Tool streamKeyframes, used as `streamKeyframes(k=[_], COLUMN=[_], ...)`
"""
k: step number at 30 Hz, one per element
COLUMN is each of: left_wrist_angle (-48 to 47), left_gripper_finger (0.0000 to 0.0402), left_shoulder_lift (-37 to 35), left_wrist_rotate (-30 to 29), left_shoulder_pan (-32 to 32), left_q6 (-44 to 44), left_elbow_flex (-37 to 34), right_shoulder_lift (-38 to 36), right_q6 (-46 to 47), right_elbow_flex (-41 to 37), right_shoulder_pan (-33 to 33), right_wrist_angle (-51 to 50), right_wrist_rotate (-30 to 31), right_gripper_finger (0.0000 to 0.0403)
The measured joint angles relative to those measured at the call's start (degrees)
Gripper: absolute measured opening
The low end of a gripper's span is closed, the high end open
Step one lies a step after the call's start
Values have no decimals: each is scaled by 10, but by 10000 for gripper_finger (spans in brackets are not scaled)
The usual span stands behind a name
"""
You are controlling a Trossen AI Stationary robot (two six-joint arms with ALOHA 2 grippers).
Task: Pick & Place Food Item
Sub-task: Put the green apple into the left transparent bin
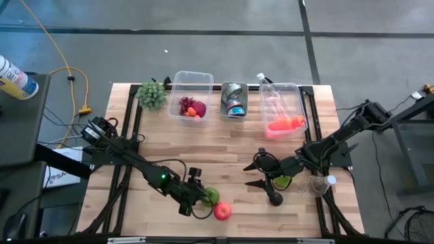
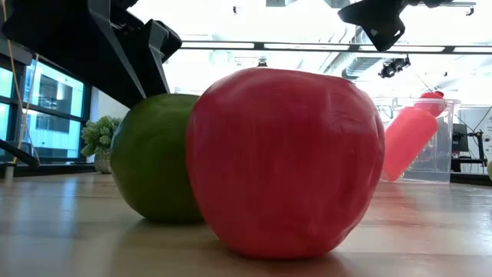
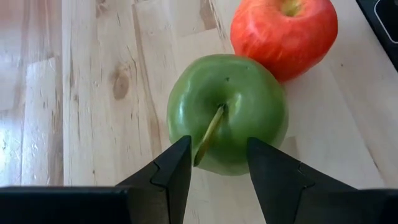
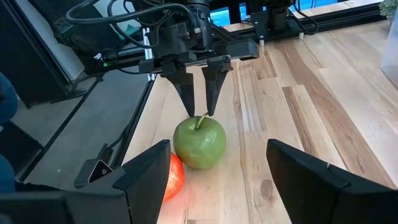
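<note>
Red apple [image 2: 286, 161] nearest, touching green apple [image 2: 154, 158] near worktop [image 1: 224, 146] front edge. My left gripper [image 3: 216, 163] poised over green apple, fingers apart, not gripping. My right gripper [image 1: 263, 184] nearby, fingers spread, empty.

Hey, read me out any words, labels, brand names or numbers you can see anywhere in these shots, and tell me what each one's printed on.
"SA": partial dark letters, cut off, on a white sheet lying off the wooden table's left edge in the high view.
White and blue spray can, top left: printing too small to read.
Silver round tin in a clear tub: label too blurred to read.
Nothing else is legible.
</note>
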Motion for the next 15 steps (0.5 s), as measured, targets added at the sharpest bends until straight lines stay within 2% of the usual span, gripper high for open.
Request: streamKeyframes(k=[15], left_wrist_angle=[0], left_gripper_finger=[147], left_shoulder_lift=[0], left_wrist_rotate=[9], left_shoulder_pan=[19], left_q6=[-3], left_elbow_flex=[0], right_shoulder_lift=[0], right_q6=[0], right_elbow_flex=[0], right_shoulder_pan=[0], right_wrist_angle=[-4], right_wrist_rotate=[0], right_gripper_finger=[258])
